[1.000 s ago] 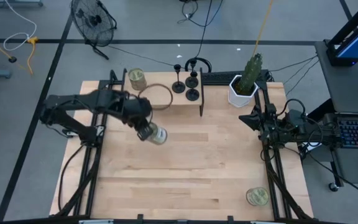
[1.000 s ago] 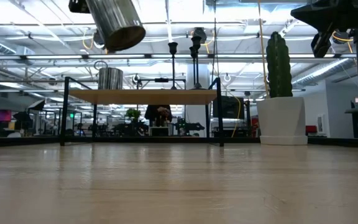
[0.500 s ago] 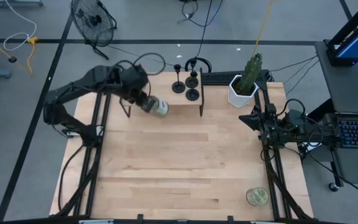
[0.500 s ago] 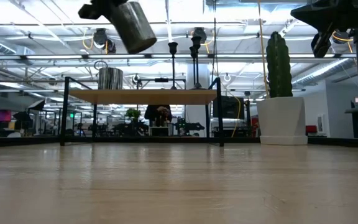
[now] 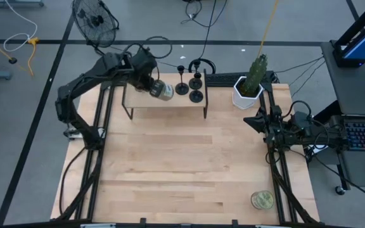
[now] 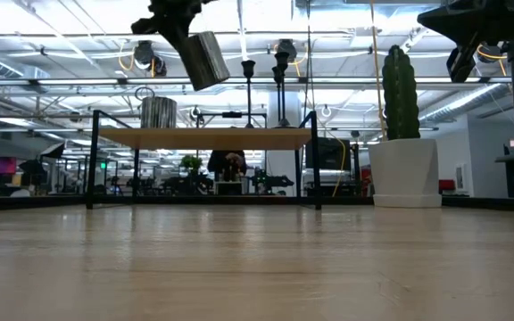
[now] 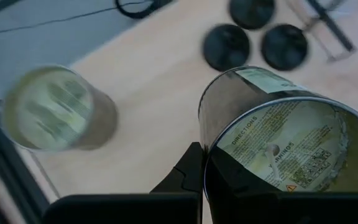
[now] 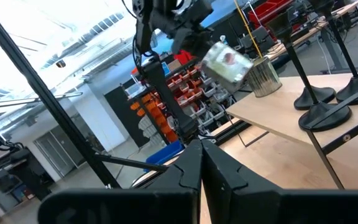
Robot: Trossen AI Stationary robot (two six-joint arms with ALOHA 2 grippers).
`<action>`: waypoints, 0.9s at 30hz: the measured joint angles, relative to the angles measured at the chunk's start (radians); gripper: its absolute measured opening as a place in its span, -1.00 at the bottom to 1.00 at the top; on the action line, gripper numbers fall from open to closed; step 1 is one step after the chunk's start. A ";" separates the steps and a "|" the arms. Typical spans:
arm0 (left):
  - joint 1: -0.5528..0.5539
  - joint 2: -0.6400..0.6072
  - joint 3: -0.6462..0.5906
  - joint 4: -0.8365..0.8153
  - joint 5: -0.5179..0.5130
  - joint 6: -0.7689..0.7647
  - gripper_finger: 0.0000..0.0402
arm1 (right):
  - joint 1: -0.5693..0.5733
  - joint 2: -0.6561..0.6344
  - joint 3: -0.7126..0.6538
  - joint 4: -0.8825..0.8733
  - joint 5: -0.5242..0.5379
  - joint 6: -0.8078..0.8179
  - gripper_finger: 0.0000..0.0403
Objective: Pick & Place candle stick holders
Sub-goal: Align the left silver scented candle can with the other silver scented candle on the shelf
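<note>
Three black candle stick holders (image 5: 181, 88) (image 5: 196, 82) (image 5: 196, 96) stand on their round bases at the right end of a small wooden shelf (image 5: 173, 106) at the table's far edge. Their bases also appear in the left wrist view (image 7: 226, 46). My left gripper (image 5: 152, 87) hangs above the shelf's left half, shut on a greenish glass jar candle (image 5: 164, 92) (image 6: 203, 59). A second jar candle (image 7: 58, 109) (image 6: 159, 113) stands on the shelf below it. My right gripper (image 8: 201, 155) waits shut at the table's right edge. My left gripper holds the jar candle by its rim (image 7: 211, 163), near the labelled end. One finger (image 7: 190, 169) lies outside the glass wall and the other seems to be inside the mouth. The fingers slant down from the table's left. The jar hangs tilted, clear of the shelf.
A cactus in a white pot (image 5: 248, 87) stands right of the shelf. A third jar candle (image 5: 262, 200) sits near the table's front right corner. Bare wood (image 5: 189, 164) fills the middle of the table. A fan (image 5: 95, 20) stands on the floor beyond.
My left gripper has swung from over the table's middle left toward the far edge and risen a little, turning as it went. It stays shut on the jar candle, which has moved from in front of the shelf to above it, still tilted and lifted clear.
</note>
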 joint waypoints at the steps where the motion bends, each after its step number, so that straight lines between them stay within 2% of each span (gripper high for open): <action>1: 0.013 0.013 0.016 -0.012 -0.010 0.012 -1.00 | 0.000 0.000 0.000 0.000 0.000 0.000 -1.00; 7: 0.089 0.079 0.090 -0.084 -0.025 0.074 -1.00 | 0.000 0.000 0.000 0.000 0.000 0.000 -1.00; 14: 0.167 0.134 0.138 -0.076 0.000 0.100 -1.00 | 0.000 0.000 0.000 0.000 0.000 0.000 -1.00; 27: 0.204 0.248 0.220 -0.072 0.003 0.193 -1.00 | 0.000 0.000 0.000 0.000 0.000 0.000 -1.00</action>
